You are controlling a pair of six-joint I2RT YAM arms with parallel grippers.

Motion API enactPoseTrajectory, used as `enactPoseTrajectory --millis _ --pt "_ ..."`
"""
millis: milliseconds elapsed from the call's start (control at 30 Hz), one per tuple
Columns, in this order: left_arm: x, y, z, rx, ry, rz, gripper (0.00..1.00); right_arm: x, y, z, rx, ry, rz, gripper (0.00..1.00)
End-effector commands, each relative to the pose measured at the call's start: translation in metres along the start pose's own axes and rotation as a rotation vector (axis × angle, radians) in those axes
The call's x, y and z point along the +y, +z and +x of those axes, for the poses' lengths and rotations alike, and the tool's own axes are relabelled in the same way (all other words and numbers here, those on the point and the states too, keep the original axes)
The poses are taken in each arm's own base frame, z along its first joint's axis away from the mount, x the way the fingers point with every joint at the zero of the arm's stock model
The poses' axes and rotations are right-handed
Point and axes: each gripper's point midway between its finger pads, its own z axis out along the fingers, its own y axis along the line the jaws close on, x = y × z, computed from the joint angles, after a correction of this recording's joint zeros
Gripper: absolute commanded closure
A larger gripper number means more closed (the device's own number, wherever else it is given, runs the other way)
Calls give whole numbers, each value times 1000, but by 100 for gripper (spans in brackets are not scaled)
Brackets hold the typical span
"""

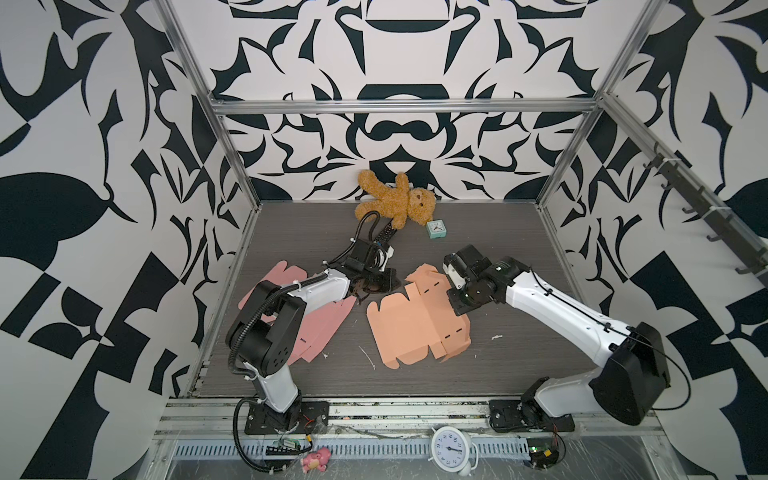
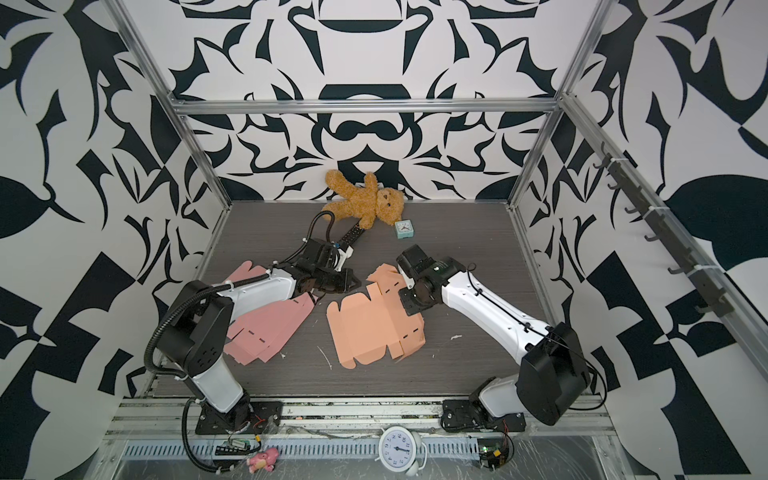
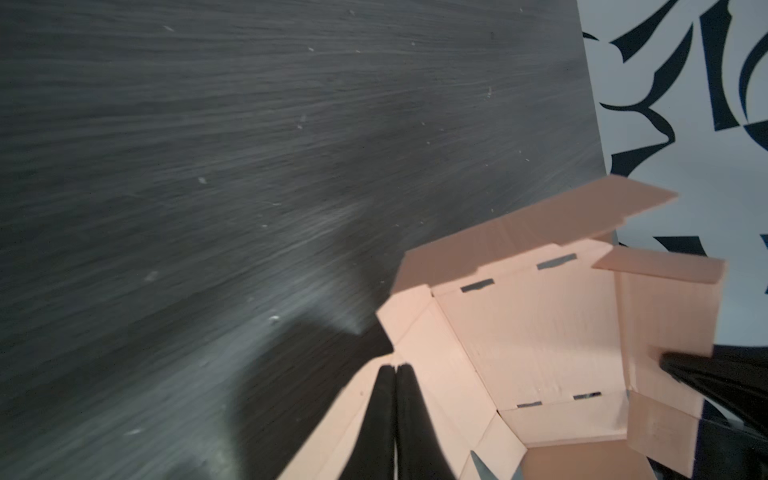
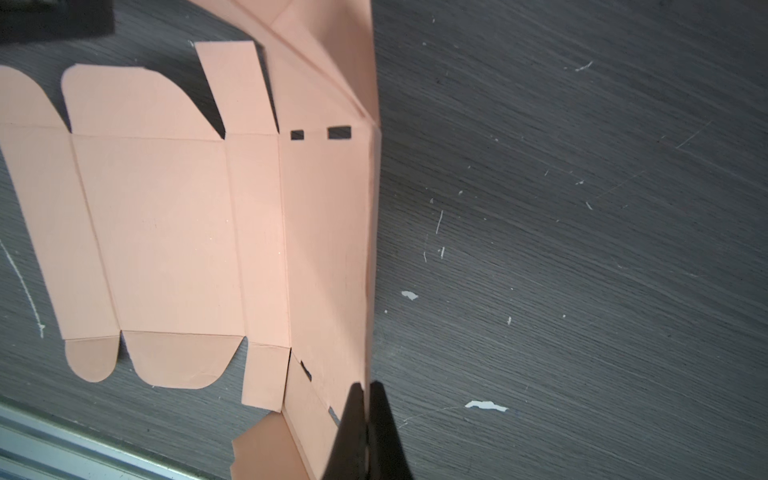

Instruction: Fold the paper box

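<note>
In both top views the paper box point(image 1: 409, 328) lies mid-table, a mostly flat orange blank. A pink blank point(image 1: 320, 328) lies just to its left, and a teddy bear point(image 1: 395, 203) sits well beyond.

In the left wrist view the left gripper point(image 3: 394, 368) is closed, tips at a flap corner. Whether it pinches paper I cannot tell.

In the right wrist view the right gripper point(image 4: 368, 388) is clamped on the raised right panel's edge. This looks like the first wall fold, so the next move is to swing the panel upright along its crease. Bare table lies open to the right.

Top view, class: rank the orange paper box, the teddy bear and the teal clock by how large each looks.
Largest: orange paper box.
Then: teddy bear.
Smallest: teal clock.
Bear and clock lie farther back, which shrinks them.
</note>
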Motion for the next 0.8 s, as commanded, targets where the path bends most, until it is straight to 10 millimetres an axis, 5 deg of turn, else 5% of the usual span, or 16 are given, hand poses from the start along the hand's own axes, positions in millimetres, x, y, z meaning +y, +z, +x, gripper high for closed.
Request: enactPoseTrajectory --millis 0,267,767 --pt "10 4 2 15 -11 -14 93 0 -4 0 -3 -26 9 100" --pt "24 31 -5 13 -35 -22 88 2 -5 -3 -15 -25 -2 100" --pt "0 44 6 25 -19 61 89 3 0 -6 -15 -27 -2 100"
